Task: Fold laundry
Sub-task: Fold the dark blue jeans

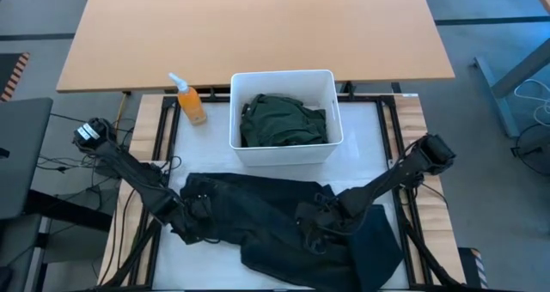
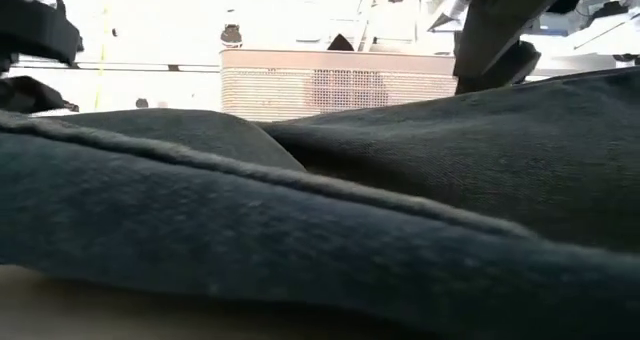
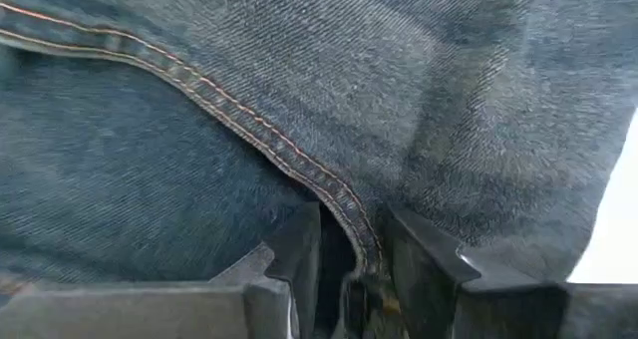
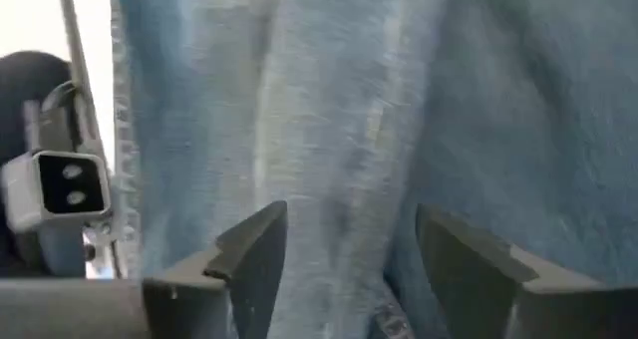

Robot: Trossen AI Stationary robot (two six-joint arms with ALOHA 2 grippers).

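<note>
- Presently the trousers [image 1: 258,219] lie crumpled across the near half of the white surface [image 1: 378,146], in front of the bin [image 1: 284,82]; both arms reach down onto them.
- Left claw [image 3: 351,269]: narrow, its two fingers pinching a stitched seam of the trousers. The seam curves from the upper left down to between the fingers [image 3: 299,249], cloth touching both. In the high view this claw [image 1: 193,210] sits at the left part of the garment.
- Right claw [image 4: 349,259]: wide, fingers [image 4: 254,254] well apart and pressed against the cloth. Fabric lies between and behind them, but neither finger closes on it; nothing is held. In the high view this claw [image 1: 314,228] rests on the middle of the trousers, near their right part.
- The dark cloth [image 1: 378,245] at the right end is part of the trousers.
- A green garment [image 1: 284,120] is bundled inside the bin, filling most of its floor.
- An orange spray bottle [image 1: 189,99] stands just left of the bin, apart from the laundry.
- Low view: the trousers [image 2: 300,230] fill about the lower two thirds of the picture; the bin's wall [image 2: 330,85] shows behind them.
</note>
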